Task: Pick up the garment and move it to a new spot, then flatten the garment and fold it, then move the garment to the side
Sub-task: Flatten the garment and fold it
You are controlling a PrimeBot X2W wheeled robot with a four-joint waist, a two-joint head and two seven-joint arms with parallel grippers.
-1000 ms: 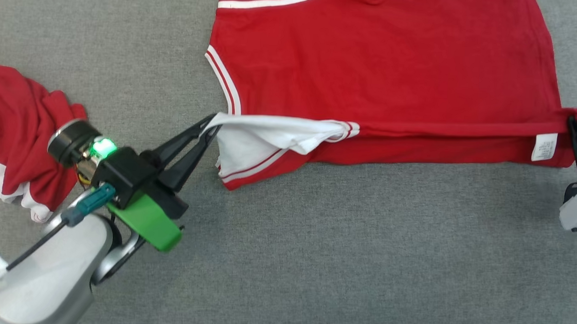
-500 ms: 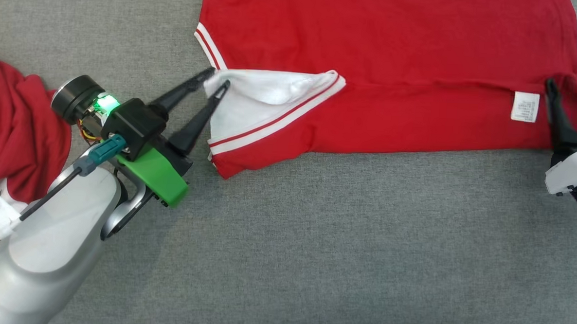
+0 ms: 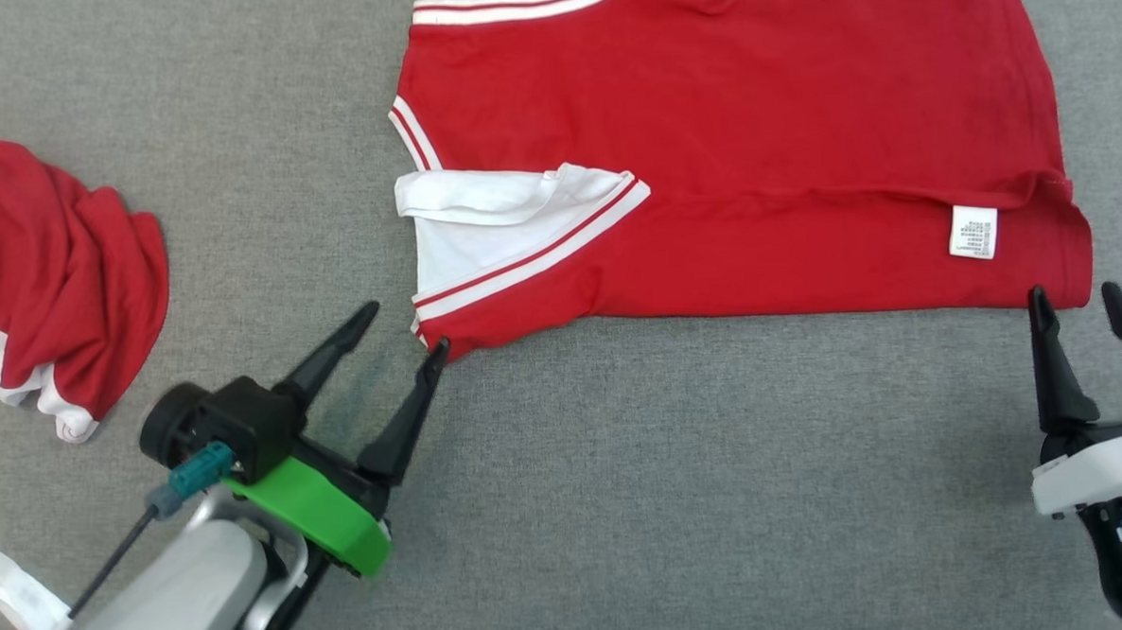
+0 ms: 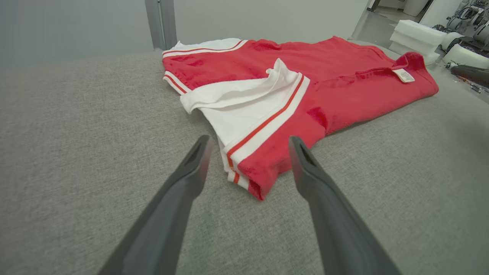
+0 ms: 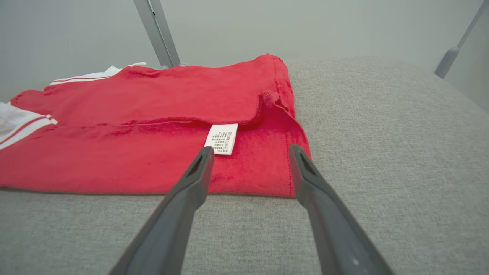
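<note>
Heap (image 3: 61,274): a second red-and-white cloth, crumpled at the far left of the surface (image 3: 609,506), well apart from the work.
Left gripper (image 3: 407,324): released and empty, jaws spread. One fingertip sits just beside the sleeve's lower corner; contact cannot be told.
Sleeve (image 3: 502,246): white with red stripes, lying over the red body, with a loose flap rucked along its upper edge.
Garment (image 3: 740,124): spread on the surface, centre to right in the head view, its near edge turned up over the body in one long fold.
Label (image 3: 973,232): white care tag, exposed on the folded band near the right end.
Right gripper (image 3: 1074,292): released and empty, jaws spread, just beside the garment's near right corner.
Hazard, snag: a left fingertip this close to the hem may catch it and drag the fold askew.
Hazard, crease: a further fold made over the rucked flap would likely lock the wrinkle in.
Hazard, skew: the fold puckers at its right end, so unequal pulls from the two arms could twist it.
</note>
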